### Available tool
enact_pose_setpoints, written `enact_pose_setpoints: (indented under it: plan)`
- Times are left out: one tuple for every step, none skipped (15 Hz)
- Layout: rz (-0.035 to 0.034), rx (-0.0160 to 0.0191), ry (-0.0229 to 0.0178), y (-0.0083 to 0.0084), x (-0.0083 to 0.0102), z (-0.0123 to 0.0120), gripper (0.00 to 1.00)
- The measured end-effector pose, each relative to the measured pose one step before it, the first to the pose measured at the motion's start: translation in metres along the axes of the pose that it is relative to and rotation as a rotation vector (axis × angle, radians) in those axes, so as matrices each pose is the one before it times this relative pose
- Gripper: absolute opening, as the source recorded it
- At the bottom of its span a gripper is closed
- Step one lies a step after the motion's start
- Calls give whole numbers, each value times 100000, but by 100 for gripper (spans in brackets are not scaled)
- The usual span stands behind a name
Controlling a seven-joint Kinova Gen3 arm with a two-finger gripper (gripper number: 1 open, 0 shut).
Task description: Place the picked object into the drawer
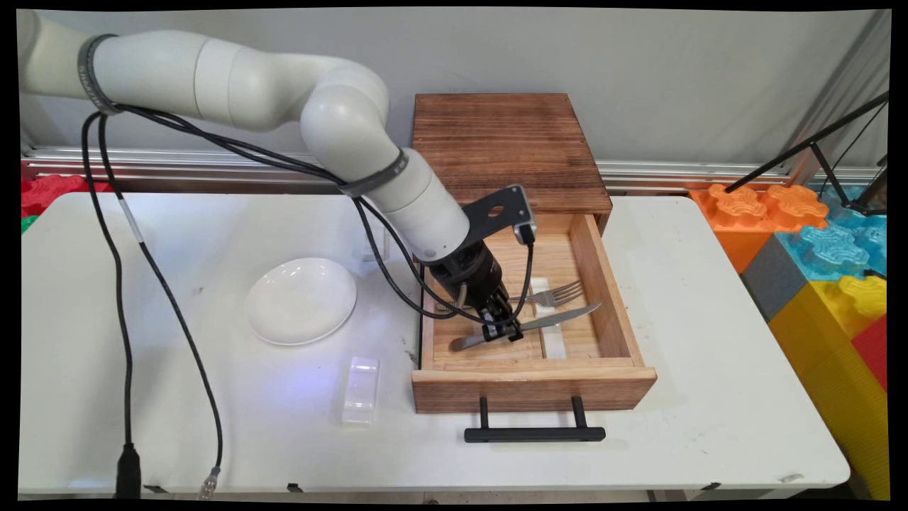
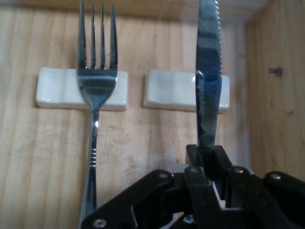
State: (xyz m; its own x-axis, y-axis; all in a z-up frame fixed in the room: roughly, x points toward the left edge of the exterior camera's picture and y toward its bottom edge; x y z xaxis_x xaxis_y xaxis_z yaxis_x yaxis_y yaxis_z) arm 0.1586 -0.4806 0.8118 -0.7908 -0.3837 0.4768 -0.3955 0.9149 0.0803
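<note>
Inside the open drawer (image 1: 603,284), my gripper (image 1: 505,321) has its fingers (image 2: 196,179) closed narrow on the knife (image 1: 528,325), gripping its handle. The blade is held above a white rest (image 2: 186,90). Just beyond it the fork (image 1: 557,294) lies on another rest (image 2: 57,88). On the counter (image 1: 709,369) to the left sit a plate (image 1: 301,300) and a third rest (image 1: 360,390).

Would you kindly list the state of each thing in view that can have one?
Drawer: pulled open, handle toward the camera.
Pincer: shut on the knife.
Knife: gripped on edge at mid-length, over the right-hand white rest.
Fork: lying in the drawer, head on the left-hand white rest.
Plate: upright on the table, nothing on it.
Third white rest: on the table beside the drawer, nothing on it.
</note>
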Motion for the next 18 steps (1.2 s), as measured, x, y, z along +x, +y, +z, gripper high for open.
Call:
enact_pose_setpoints:
  plan:
    - [202, -334, -83, -46, -155, 293, 0]
    - [49, -381, -93, -41, -161, 270, 0]
    - [-20, -556, -149, -60, -193, 338, 0]
    - [122, -363, -97, -40, -126, 245, 0]
    - [252, -388, -115, -39, -115, 257, 0]
    - [393, -375, -78, -35, -100, 252, 0]
    - [419, -302, -26, -14, -74, 193, 0]
    - [591, -273, 73, -13, -72, 201, 0]
    - [699, -146, 145, -37, -34, 192, 0]
    - [743, -7, 34, -56, -48, 138, 0]
    - [487, 22, 24, -43, -45, 77, 0]
    - [813, 42, -36, -66, -61, 110, 0]
    - [546, 30, -33, -43, -49, 63, 0]
    - [919, 1, -29, -62, -62, 92, 0]
    - [1040, -81, -5, -61, -54, 101, 100]
    - [858, -14, 82, -48, -77, 47, 100]
    - [650, 4, -16, -39, -47, 52, 100]
    - [402, -16, -75, -39, -27, 43, 100]
